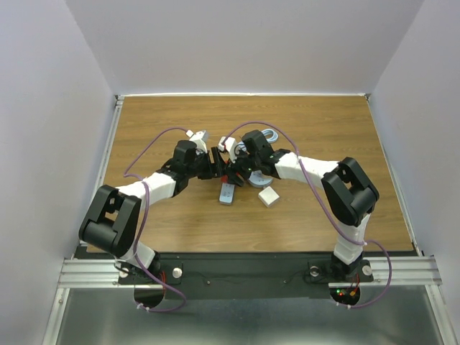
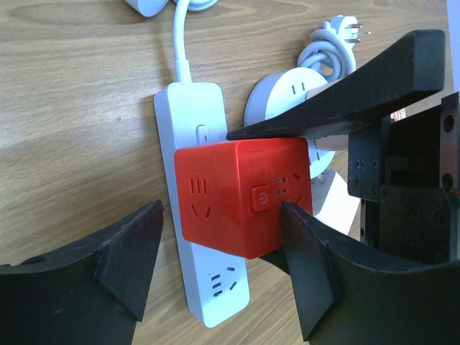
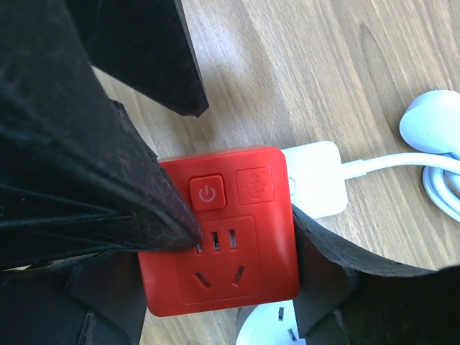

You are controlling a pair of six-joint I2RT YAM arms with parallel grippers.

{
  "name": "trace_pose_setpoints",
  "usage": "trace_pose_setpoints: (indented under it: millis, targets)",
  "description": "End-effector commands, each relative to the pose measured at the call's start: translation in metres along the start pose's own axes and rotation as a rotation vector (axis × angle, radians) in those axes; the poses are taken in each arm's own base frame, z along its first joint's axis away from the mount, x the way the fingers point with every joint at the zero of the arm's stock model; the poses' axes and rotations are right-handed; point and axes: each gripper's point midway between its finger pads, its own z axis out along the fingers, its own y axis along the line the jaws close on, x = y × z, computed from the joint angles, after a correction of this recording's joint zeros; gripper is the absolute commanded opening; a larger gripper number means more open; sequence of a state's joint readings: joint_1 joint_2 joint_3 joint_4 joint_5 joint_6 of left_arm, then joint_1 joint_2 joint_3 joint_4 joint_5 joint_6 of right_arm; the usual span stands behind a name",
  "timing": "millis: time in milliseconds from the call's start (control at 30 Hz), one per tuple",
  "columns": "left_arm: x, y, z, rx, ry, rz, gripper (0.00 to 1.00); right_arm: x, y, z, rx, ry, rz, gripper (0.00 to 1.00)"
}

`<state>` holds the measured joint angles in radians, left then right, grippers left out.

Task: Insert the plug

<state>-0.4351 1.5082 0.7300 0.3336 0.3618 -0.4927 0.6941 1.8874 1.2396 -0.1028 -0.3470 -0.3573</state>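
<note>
We see the wooden table [image 1: 317, 218] filling the middle of the overhead view, with the left arm [image 1: 154, 185] and right arm [image 1: 309, 169] meeting just above its centre. A white power strip [image 2: 190, 108] runs from top to bottom in the left wrist view. The red cube socket [image 2: 215, 176] sits over the strip's middle; we cannot tell whether its prongs are seated. The right gripper [image 3: 248, 237] clamps the cube, one finger on each side. The left gripper [image 2: 221, 208] is spread wide around the cube, with its left finger well clear. A round white adapter [image 2: 284, 97] lies just right of the strip. Above it is a coiled white cable [image 2: 330, 43].
</note>
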Motion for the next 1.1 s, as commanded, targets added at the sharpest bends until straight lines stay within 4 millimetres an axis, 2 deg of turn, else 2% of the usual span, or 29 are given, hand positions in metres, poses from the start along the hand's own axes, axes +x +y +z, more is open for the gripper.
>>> trace_pose_setpoints:
  millis: [0,133,267,367,400,433,600,800,967,1000,1067]
  targets:
    - [0.027,0.019,0.004,-0.072,0.078,0.035,0.74,0.025,0.014,-0.005,0.019,0.092,0.167,0.07]
    - [0.028,0.020,0.005,-0.075,0.086,0.038,0.72,0.025,0.010,-0.005,0.043,0.094,0.169,0.09]
    - [0.032,0.022,0.004,-0.082,0.099,0.044,0.70,0.029,0.008,-0.005,0.055,0.102,0.182,0.15]
    - [0.037,0.026,0.003,-0.094,0.108,0.042,0.67,0.029,0.009,-0.005,0.054,0.102,0.186,0.25]
    - [0.039,0.028,0.004,-0.098,0.114,0.040,0.66,0.030,0.010,-0.005,0.054,0.103,0.186,0.37]
    - [0.040,0.029,0.004,-0.100,0.118,0.039,0.65,0.029,0.009,-0.005,0.054,0.100,0.186,0.41]
    - [0.043,0.030,0.003,-0.107,0.123,0.035,0.59,0.025,0.011,-0.008,0.049,0.083,0.179,0.43]
    - [0.048,0.036,0.003,-0.123,0.137,0.035,0.50,0.012,0.011,-0.011,0.042,0.034,0.173,0.54]
    - [0.049,0.036,0.003,-0.124,0.142,0.040,0.41,0.003,0.007,-0.014,0.060,-0.001,0.161,0.68]
    - [0.050,0.037,0.003,-0.125,0.141,0.040,0.38,0.000,0.008,-0.015,0.060,-0.007,0.159,0.76]
    - [0.050,0.037,0.003,-0.128,0.143,0.043,0.36,-0.002,0.007,-0.017,0.064,-0.015,0.154,0.81]
